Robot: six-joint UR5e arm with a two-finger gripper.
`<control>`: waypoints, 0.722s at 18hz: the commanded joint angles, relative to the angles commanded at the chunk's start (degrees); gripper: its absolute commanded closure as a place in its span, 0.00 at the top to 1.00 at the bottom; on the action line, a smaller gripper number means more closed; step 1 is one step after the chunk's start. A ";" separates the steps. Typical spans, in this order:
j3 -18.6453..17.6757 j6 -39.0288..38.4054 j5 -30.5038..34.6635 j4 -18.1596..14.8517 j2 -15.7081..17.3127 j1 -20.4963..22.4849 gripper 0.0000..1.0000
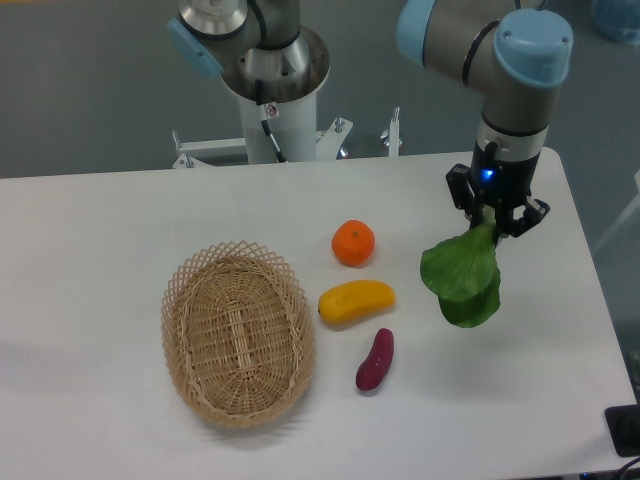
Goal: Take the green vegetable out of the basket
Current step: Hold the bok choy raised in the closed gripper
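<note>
The green vegetable (pixel 462 275) has broad bright green leaves and hangs from my gripper (pixel 492 224) at the right side of the table, right of the yellow fruit. The gripper is shut on its pale stem end, which is mostly hidden between the fingers. The leaves hang down, and they do not touch the table. The basket (pixel 237 333) is an oval tan wicker one at the front left, with nothing in it, well left of the gripper.
An orange fruit (pixel 353 243), a yellow fruit (pixel 356 301) and a small purple piece (pixel 376 361) lie between the basket and the gripper. The arm's base column (pixel 272 100) stands behind the table's far edge. The table's right edge is close to the gripper.
</note>
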 joint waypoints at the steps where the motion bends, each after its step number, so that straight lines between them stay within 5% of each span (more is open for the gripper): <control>1: 0.26 -0.35 -0.44 0.00 0.00 -0.09 0.40; 13: 0.09 -0.88 -3.17 0.35 0.00 -0.09 0.40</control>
